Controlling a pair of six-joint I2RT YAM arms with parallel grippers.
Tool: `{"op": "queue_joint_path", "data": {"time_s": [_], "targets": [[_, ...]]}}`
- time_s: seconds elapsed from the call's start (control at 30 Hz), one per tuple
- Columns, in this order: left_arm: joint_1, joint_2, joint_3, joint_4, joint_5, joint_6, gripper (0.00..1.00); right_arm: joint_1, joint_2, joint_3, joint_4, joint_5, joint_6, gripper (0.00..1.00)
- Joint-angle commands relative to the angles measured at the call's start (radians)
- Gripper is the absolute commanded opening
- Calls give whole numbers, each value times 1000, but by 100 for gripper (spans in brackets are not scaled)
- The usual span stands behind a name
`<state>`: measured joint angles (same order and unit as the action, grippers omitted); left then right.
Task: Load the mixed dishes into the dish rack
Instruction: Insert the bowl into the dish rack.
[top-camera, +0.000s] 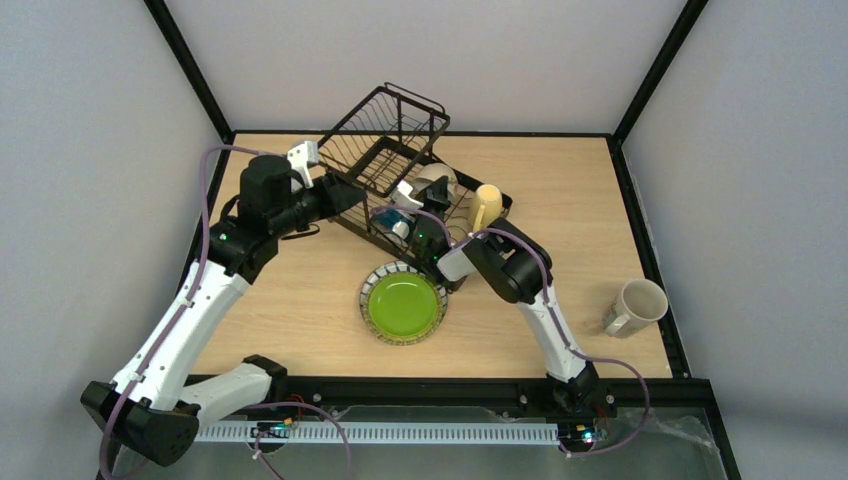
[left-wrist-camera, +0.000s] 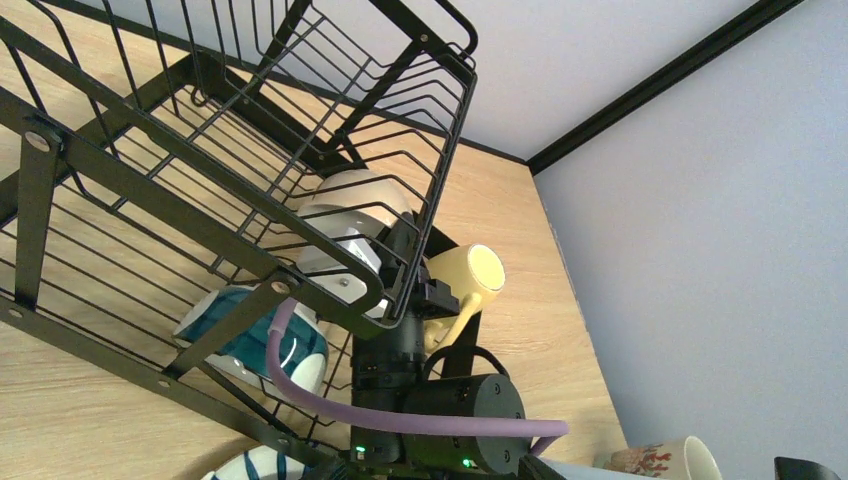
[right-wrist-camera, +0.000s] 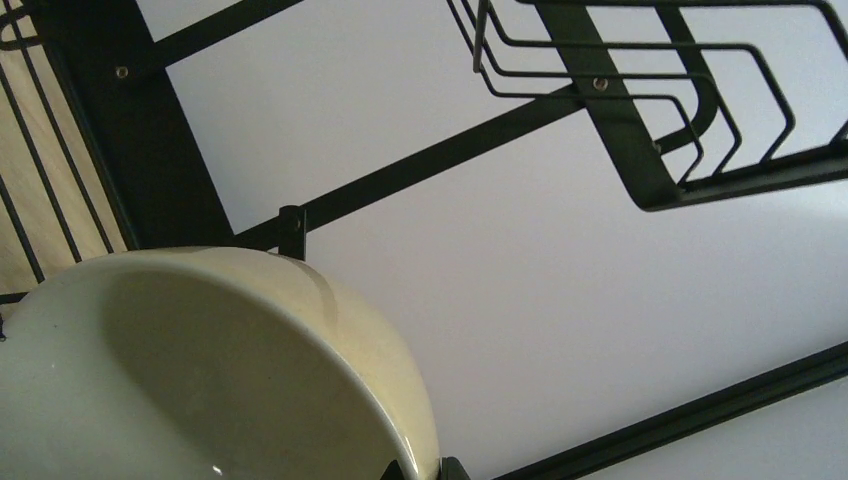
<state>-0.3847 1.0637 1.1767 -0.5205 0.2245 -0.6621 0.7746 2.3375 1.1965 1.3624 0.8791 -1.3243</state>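
Pale wooden tabletop (top-camera: 290, 300) carries a striped-rimmed green plate (top-camera: 403, 305) nearest, a cream mug (top-camera: 635, 305) off right. Beyond, in the low tray of the black wire dish rack (top-camera: 385, 130), the right gripper (top-camera: 410, 193) pinches a white bowl (top-camera: 438, 180) beside a blue-outside bowl (left-wrist-camera: 250, 335) and yellow mug (top-camera: 487, 205); the left gripper (top-camera: 340, 195) gapes wide alongside the rack.

dish rack (left-wrist-camera: 32, 220) – white bowl (left-wrist-camera: 350, 205) and blue-outside bowl (left-wrist-camera: 250, 340) inside | yellow mug (left-wrist-camera: 478, 275) tilted at its edge | cream mug (left-wrist-camera: 665, 460) apart

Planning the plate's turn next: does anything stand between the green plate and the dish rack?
Yes. The right arm lies across the dish rack's near edge, just beyond the green plate, its far end at the white bowl.
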Motion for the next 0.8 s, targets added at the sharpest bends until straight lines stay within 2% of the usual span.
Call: {"op": "queue_joint_path", "data": {"time_s": [0.0, 0.1, 0.27, 0.5, 0.77], "targets": [[8, 1, -13, 0, 9, 3, 99, -6, 76, -49, 179, -59, -90, 0], [7, 3, -14, 1, 7, 4, 99, -11, 87, -36, 203, -72, -113, 0], [7, 7, -12, 3, 4, 1, 99, -20, 78, -22, 147, -80, -70, 0], [7, 19, 1, 10, 4, -2, 99, -7, 8, -55, -42, -100, 105, 0], [7, 26, -5, 27, 5, -11, 99, 8, 23, -42, -97, -109, 134, 2]]}}
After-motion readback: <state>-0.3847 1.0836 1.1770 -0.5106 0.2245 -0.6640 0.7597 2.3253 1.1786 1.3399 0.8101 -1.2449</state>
